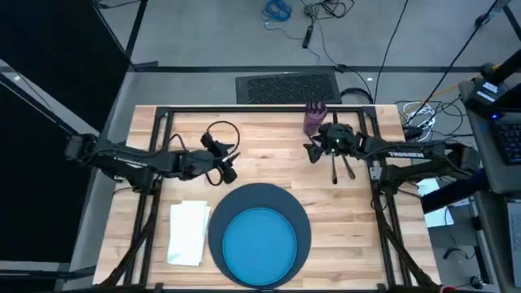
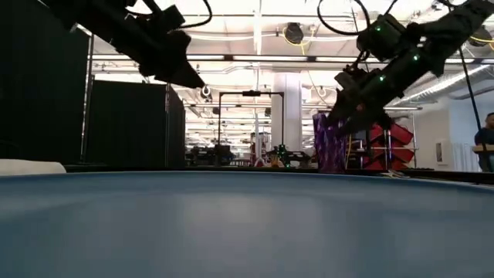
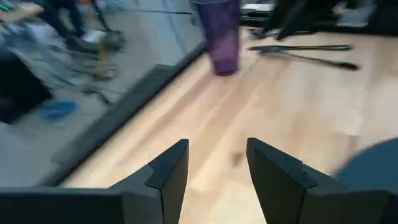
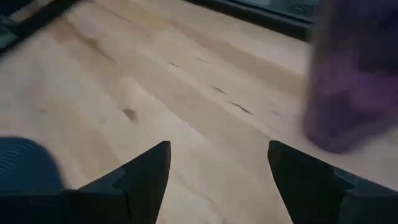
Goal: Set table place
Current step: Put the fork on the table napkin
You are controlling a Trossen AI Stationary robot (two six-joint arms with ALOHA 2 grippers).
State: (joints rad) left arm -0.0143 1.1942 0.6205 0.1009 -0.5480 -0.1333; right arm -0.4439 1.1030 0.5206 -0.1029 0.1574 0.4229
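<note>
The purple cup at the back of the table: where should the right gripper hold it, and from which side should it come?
Probably around the middle of the purple cup, from the plate side. It stands upright with bare wood before it; the cutlery lies apart. The right gripper is open nearby.

Grey floor [image 1: 203, 32] beyond far edge, strewn with cables: blue coil [image 1: 278, 10], black leads. Dark perforated mat [image 1: 287, 85] on floor. Black curtain panels [image 2: 127, 123] at left. Open industrial hall behind: white column [image 2: 288, 116], ceiling strip lights [image 2: 255, 35], red rack [image 2: 390, 147]. Person [image 2: 485, 143] at far right.
</note>
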